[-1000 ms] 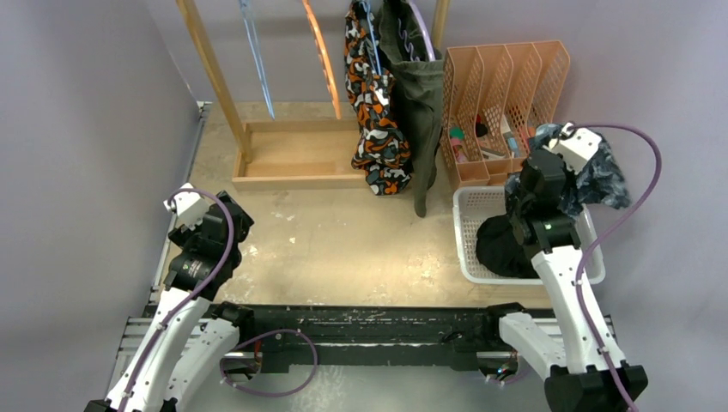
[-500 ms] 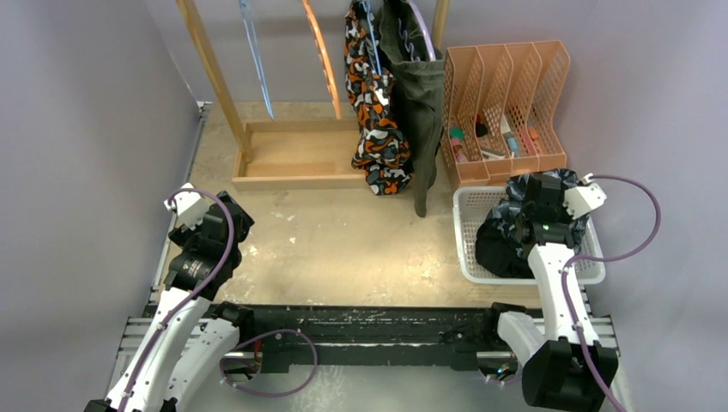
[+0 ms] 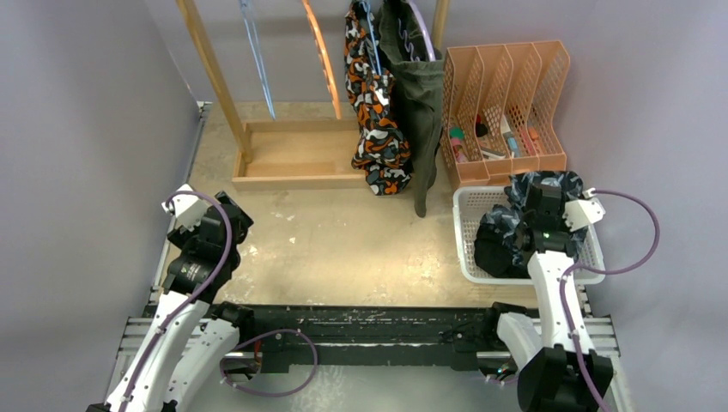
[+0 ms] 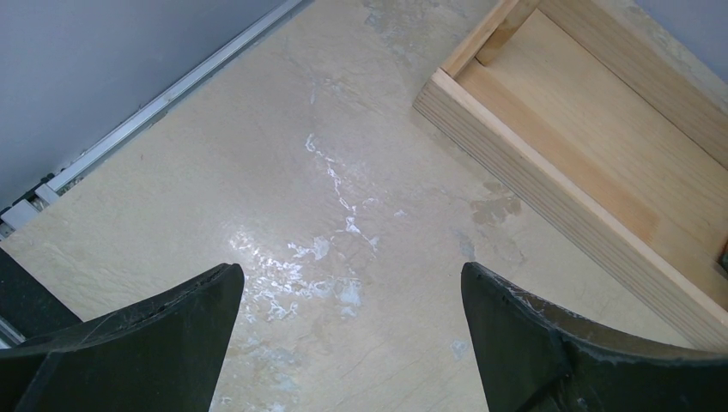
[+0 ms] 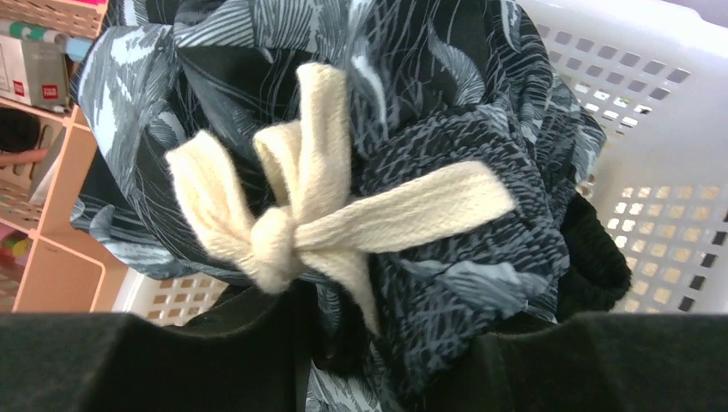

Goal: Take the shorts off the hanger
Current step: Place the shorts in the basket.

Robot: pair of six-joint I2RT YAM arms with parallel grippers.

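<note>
Two shorts in basket, other prs hanging.

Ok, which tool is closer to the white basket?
Right. The right tool sits over the white basket, down at the patterned shorts in it; the left tool hangs above the table by the wooden tray, far across.

Left pincer spread wide, arm folded low; right pincer (jaws unclear) reaches forward.

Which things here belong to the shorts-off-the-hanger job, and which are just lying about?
Job: orange blotch-patterned shorts, olive green shorts, dark leaf-patterned shorts, black shorts, blue hanger, orange hanger, wooden rack, white basket.
Lying about: orange file organizer.
</note>
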